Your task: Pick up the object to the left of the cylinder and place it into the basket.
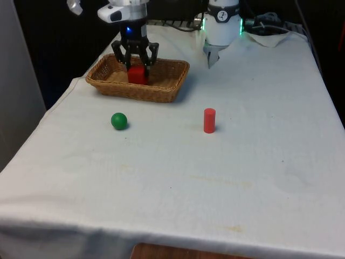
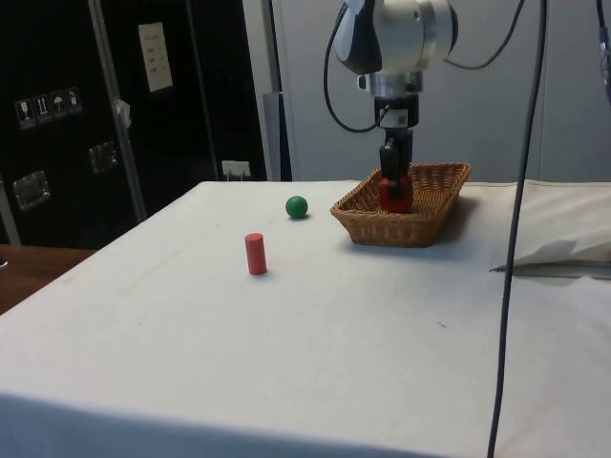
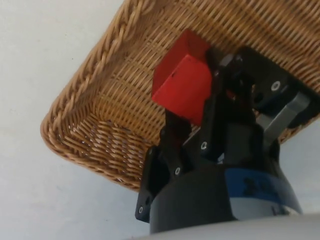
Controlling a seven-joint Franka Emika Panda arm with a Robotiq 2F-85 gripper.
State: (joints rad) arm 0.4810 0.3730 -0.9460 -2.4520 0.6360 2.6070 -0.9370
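We're at the drop-off step: the black two-finger gripper (image 1: pixel 136 60) hangs over the woven wicker basket (image 1: pixel 171 86) with the red block (image 1: pixel 137 74) between its jaws. The next move, as we read it, just calls for spreading the jaws and lifting straight up clear of the basket's rim, nothing fancy.

In the wrist view the red block (image 3: pixel 181 85) sits at the fingertips with the basket's woven floor right behind it. The jaws look closed onto it, one finger on each side, so we'd say it's held and not released yet. From the side view the block (image 2: pixel 396 194) is down inside the basket (image 2: pixel 382 227), below rim level. Whether it's already touching the bottom is hard to call from these angles, but it looks very close.

Out on the white-cloth tabletop (image 1: pixel 178 178), the small red upright cylinder (image 1: pixel 209 120) and a green ball (image 1: pixel 119 121) stand well apart from each other, both outside the basket.
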